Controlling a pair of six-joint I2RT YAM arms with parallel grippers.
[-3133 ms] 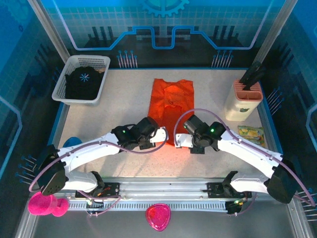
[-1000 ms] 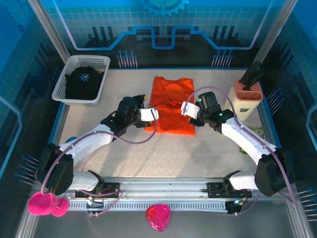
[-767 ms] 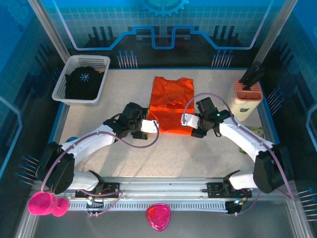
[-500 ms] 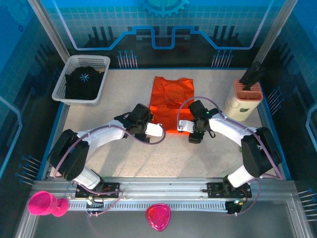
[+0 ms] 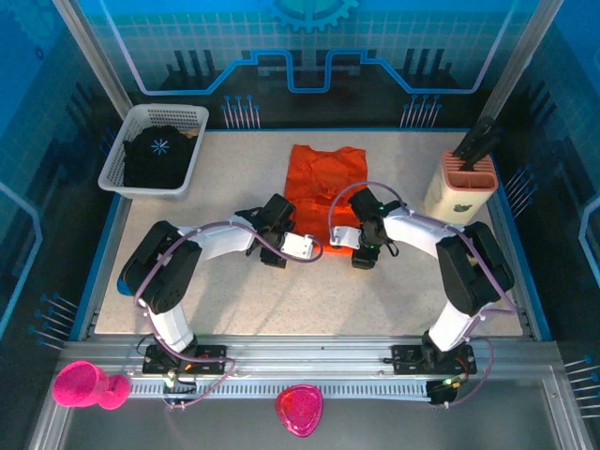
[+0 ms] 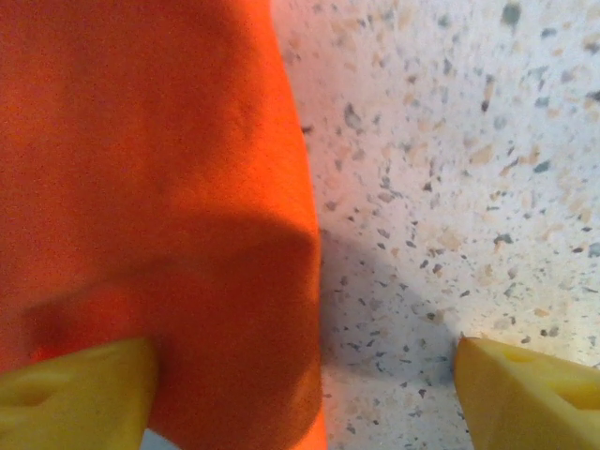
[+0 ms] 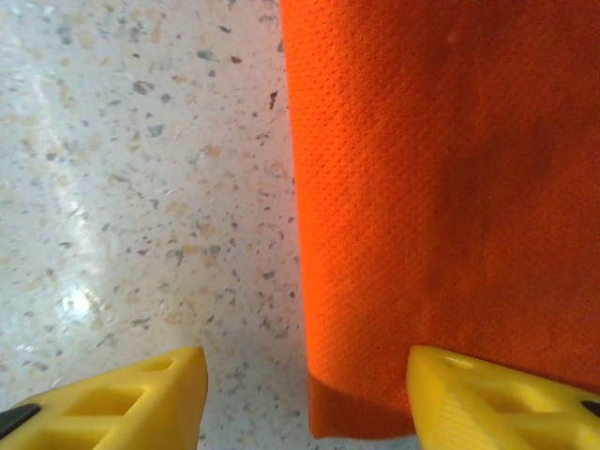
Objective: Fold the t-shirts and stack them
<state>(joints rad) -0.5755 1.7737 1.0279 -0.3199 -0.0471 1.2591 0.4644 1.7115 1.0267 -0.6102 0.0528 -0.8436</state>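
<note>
The left gripper (image 6: 305, 375) and right gripper (image 7: 305, 375) stood open astride the orange shirt's (image 5: 323, 178) lower corners, each needing a deep, even bite.

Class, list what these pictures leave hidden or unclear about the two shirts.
- Orange shirt, top view: its near corners are covered by the left gripper and right gripper.
- Black shirt, top view: bunched in the basket; whether it is folded cannot be told.
- Both wrist views: the orange shirt runs off the frame edges, so its full shape is cut off.
</note>
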